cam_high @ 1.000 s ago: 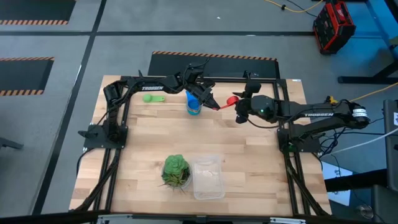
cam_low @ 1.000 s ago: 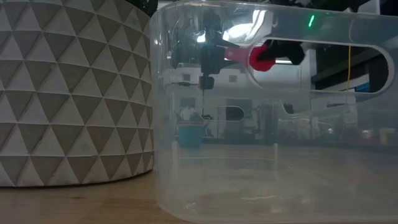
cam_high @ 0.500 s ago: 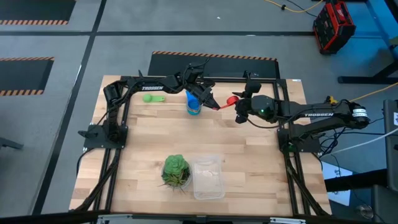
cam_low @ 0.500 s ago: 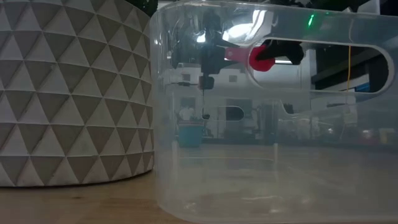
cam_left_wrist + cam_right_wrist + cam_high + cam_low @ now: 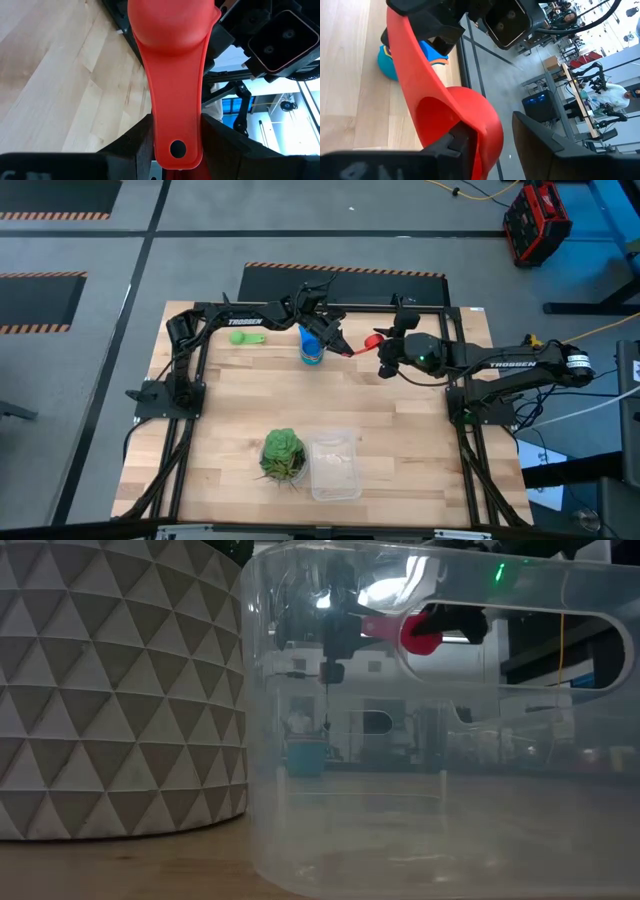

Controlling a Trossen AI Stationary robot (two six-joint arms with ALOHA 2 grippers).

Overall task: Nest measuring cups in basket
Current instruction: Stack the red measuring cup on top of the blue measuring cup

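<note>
High view: left gripper (image 5: 347,351) clenches the red measuring cup's (image 5: 371,341) handle while right gripper (image 5: 381,346) is open at its bowl rim.

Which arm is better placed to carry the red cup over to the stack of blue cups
Probably the left. The left claw grips the red cup by its handle and sits right beside the blue stack. The right claw is open at the cup's bowl rim on the far side, farther from the stack.

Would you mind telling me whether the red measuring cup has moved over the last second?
No. In the high view the red measuring cup keeps its place right of the stacked blue cups, held by the left hand.
</note>
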